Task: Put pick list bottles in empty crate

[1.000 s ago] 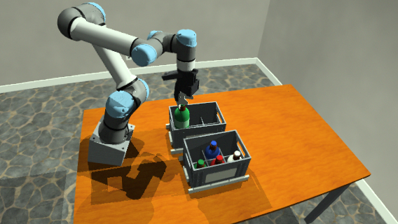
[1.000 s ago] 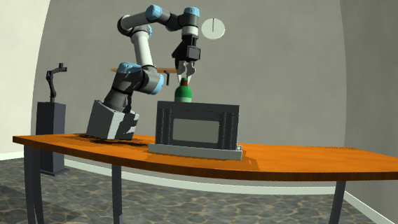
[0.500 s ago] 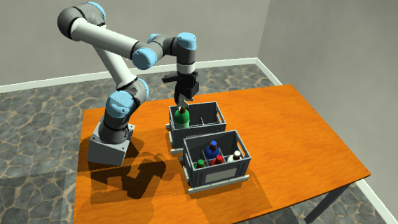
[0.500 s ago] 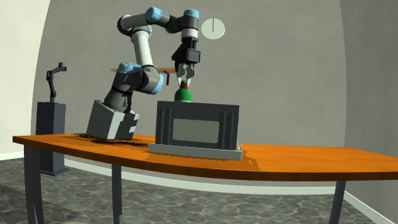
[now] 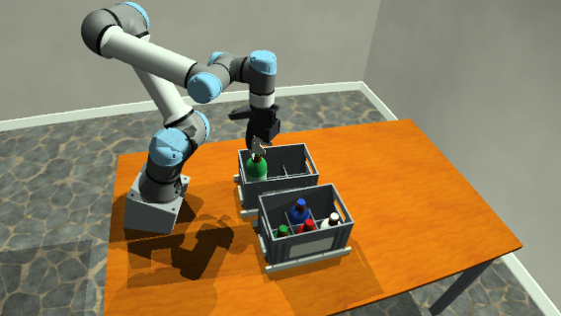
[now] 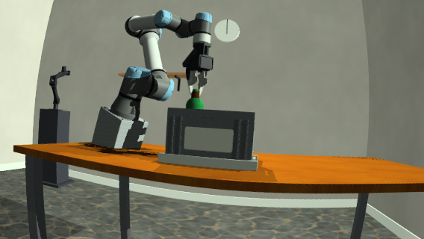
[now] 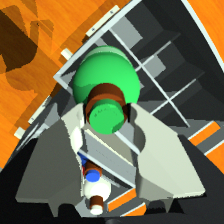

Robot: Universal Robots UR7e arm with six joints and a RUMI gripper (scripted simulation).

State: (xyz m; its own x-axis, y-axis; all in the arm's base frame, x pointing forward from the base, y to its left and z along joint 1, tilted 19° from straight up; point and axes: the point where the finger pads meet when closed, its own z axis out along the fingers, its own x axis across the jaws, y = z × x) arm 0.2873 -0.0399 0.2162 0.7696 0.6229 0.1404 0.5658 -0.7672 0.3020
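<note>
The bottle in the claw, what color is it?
Green, with a brown neck; the bottle in the gripper shows best in the wrist view.

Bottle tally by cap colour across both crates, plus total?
Green cap: 2, one in the gripper at the far crate, i.e. held green bottle, and near-crate green bottle
Blue cap: 1
Red cap: 1
White cap: 1
Total: 5

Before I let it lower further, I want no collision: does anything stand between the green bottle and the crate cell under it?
Nothing visible does. The gripper is shut on the green bottle, which hangs upright, partly inside the far crate, in its corner cell nearest the arm's base. The dividers stand beside it, not beneath.
</note>
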